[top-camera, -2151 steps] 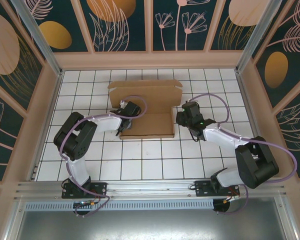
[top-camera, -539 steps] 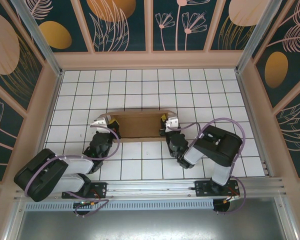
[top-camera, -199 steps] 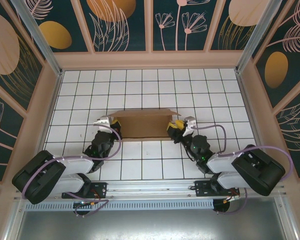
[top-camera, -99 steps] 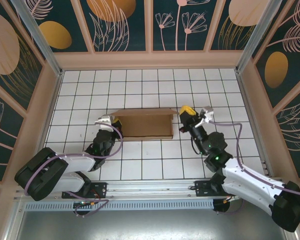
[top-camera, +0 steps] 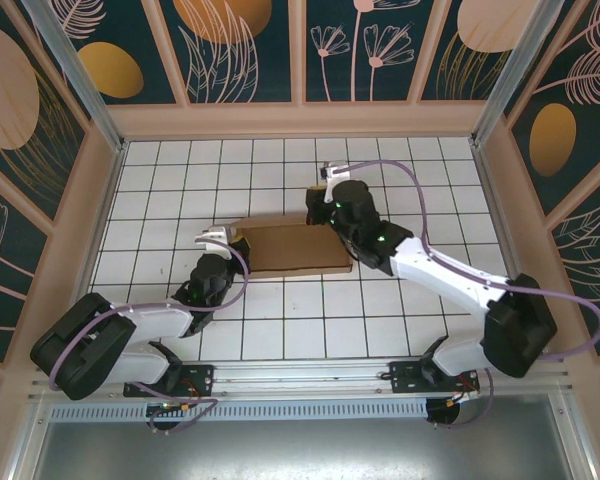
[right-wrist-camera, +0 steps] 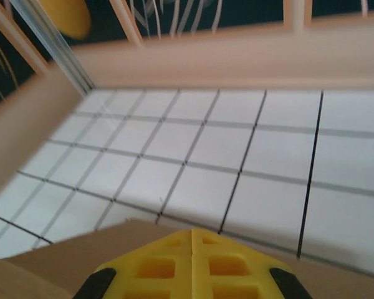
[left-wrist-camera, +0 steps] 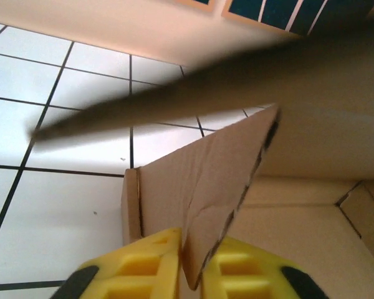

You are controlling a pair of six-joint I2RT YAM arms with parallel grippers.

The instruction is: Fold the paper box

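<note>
As L hand [left-wrist-camera: 182, 265] pinches box [top-camera: 292, 250] on tiled tbl [top-camera: 170, 190] (floral walls [top-camera: 400, 50]) | R hand [right-wrist-camera: 192, 265] closed

Top view: bright, even, diffuse light from above; white tabletop [top-camera: 160, 190] evenly exposed, only a faint soft shadow along the near edge of the paper box [top-camera: 280, 250]. Left wrist: dark smeared band across the upper half, badly out of focus; cardboard near the lens is sharp. Right wrist: whole picture soft, tile lines smeared, right hand [right-wrist-camera: 192, 243] at the bottom crisper
</note>
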